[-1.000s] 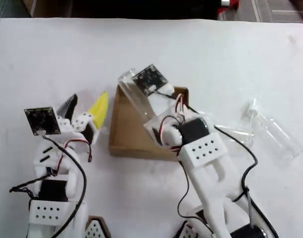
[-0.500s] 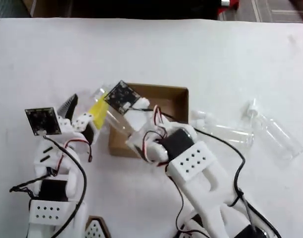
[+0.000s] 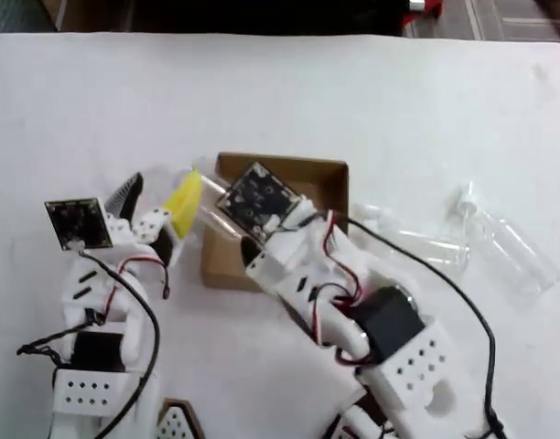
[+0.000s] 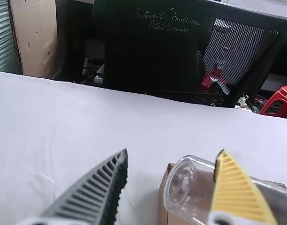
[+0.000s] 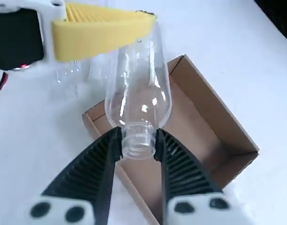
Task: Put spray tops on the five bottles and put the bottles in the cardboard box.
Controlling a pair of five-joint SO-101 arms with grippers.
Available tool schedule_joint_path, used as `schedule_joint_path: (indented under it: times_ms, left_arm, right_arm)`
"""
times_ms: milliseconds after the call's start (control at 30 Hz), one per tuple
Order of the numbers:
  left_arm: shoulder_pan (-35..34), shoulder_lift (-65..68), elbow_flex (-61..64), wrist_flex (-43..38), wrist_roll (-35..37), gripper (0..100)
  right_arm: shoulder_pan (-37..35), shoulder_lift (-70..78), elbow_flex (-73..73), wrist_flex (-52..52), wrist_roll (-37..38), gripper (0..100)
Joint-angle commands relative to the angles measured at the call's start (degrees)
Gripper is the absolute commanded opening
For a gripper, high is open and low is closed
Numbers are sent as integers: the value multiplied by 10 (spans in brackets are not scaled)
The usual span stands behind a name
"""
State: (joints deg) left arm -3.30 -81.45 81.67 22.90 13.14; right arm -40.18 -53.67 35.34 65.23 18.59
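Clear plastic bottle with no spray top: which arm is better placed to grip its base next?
Left, probably. The left gripper is open with the base of the clear plastic bottle between its fingers, beside the yellow one; the right gripper is shut on the neck.

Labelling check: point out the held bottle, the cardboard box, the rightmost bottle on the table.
held bottle (image 5: 139, 93), right wrist view, clear body.
cardboard box (image 5: 204, 136), right wrist view, bare floor.
rightmost bottle (image 3: 516, 249), high view, body.

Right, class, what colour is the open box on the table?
Plain brown. The box shows best in the right wrist view.
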Motion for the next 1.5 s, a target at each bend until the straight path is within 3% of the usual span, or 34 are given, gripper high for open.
schedule_joint_path:
  times_ms: [0,233,467,767,900,1100,1467]
  left_arm:
    - [7,2,-7,-11,-7,278]
    - [17,2,-6,-11,-8,278]
    - [58,3,-3,-8,-63,278]
    - [49,1,-3,-8,-62,278]
    - [5,1,-6,-11,-28,278]
    - [-80,0,-4,-32,60,278]
    - [-81,0,4,-36,60,278]
  right_arm:
    - [0,-27,-11,-3,8,17]
    - [20,-29,-16,-50,4,17]
    - [28,-25,-66,-53,4,16]
    - [67,-24,-66,-55,8,16]
    - [98,2,-75,-51,6,16]
    - [93,112,-163,-21,4,16]
    - [93,496,-492,103,-32,16]
